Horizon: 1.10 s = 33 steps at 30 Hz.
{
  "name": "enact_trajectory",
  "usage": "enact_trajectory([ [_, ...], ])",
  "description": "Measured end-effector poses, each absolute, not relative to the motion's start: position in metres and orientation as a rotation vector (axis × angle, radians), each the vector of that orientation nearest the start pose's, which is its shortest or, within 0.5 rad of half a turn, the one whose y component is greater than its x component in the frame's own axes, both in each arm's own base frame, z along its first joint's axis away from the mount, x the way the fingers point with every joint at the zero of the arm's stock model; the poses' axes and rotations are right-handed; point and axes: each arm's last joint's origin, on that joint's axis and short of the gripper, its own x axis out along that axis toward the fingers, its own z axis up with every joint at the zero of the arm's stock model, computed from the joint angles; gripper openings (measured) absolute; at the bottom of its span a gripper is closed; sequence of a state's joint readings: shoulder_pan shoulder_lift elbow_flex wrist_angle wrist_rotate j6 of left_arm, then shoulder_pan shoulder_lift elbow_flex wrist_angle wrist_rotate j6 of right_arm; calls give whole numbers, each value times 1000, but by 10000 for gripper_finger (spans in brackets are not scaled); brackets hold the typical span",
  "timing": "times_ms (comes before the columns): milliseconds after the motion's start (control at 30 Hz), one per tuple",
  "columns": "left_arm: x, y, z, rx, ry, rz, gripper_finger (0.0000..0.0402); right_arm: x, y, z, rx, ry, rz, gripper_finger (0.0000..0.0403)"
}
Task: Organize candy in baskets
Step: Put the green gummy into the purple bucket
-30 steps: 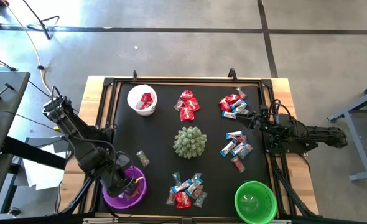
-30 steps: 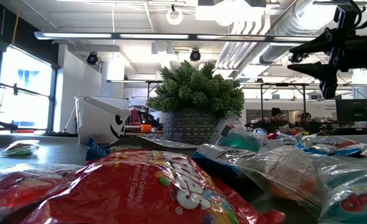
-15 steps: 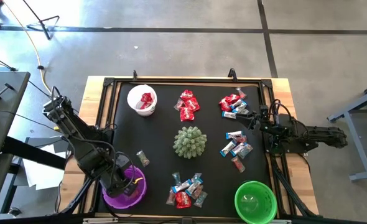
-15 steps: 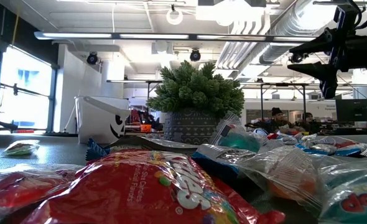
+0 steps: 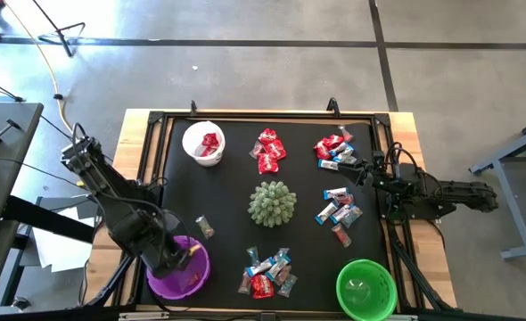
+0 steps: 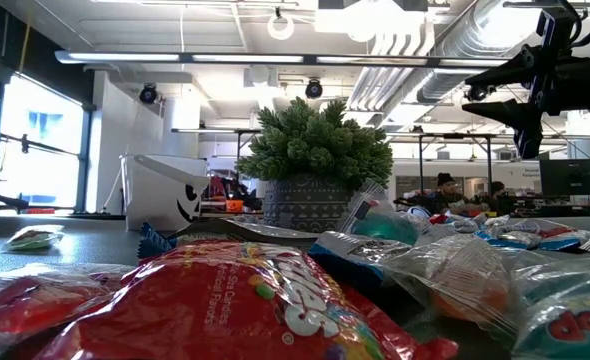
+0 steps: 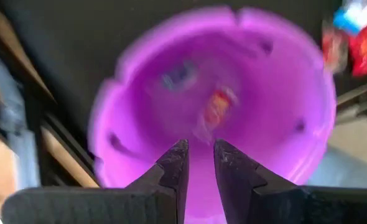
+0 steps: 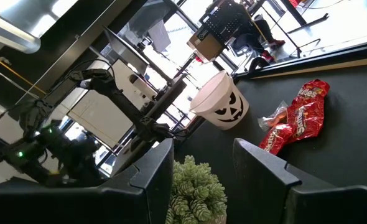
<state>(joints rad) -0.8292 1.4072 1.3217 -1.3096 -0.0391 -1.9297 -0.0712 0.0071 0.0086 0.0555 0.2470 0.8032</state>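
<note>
Hovering over the purple basket (image 5: 179,272), our left hand (image 7: 199,163) has just parted its fingers a little, empty; candy (image 7: 216,108) now lies inside. Our right hand (image 8: 202,163) waits open at the table's (image 5: 232,187) right edge.

The left end effector (image 7: 200,163) has parted slightly above the purple basket (image 5: 181,276).
</note>
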Motion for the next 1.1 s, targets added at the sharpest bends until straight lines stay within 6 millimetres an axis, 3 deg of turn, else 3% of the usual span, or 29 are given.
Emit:
enact_trajectory([
  [233,151,-153,335,-789,1312,725,63,96,-14,171,801,-182,-278,162],
  [567,147,-144,310,-415,1408,598,63,96,-14,171,801,-181,-278,162],
  [900,133,-110,299,-438,1408,635,63,96,-14,171,801,-181,-278,162],
  [1100,127,-83,295,-451,1305,629,63,96,-14,171,801,-181,-278,162],
])
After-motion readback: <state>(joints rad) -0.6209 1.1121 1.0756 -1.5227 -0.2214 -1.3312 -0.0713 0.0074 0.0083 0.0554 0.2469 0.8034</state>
